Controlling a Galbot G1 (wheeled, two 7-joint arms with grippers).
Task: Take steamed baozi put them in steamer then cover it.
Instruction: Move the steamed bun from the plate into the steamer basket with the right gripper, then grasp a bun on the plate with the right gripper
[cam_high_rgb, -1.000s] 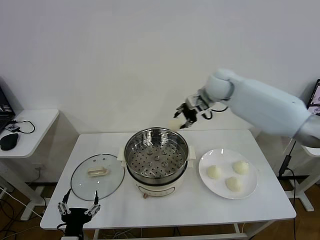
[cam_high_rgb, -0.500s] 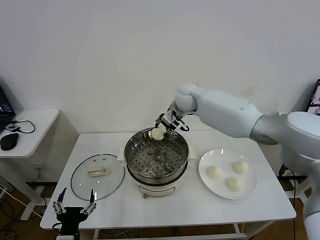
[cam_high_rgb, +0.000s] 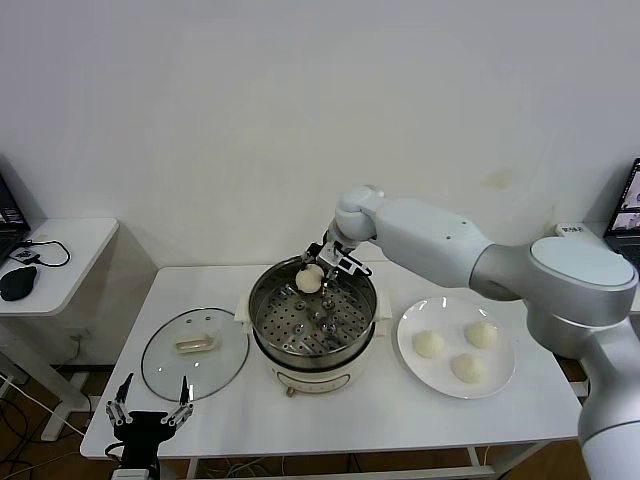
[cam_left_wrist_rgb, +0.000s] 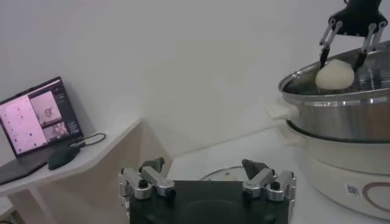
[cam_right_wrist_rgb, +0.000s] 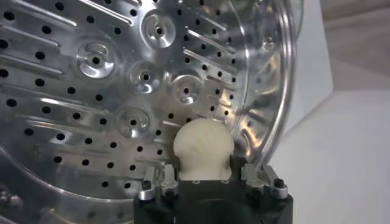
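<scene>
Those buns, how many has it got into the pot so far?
None are resting inside yet. The right gripper has the first bun between its fingers over the steamer, at the rim. Three buns wait on the white plate. The glass lid lies on the table near the idle, open left gripper; covering comes last.

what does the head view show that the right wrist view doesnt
Only the head view shows the white plate with three baozi, the glass cover lying on the table left of the steamer, and the idle left hand open at the table's near edge. Only the right wrist view shows the perforated tray up close. Both show the right hand over the steamer with a baozi between its fingers.
</scene>
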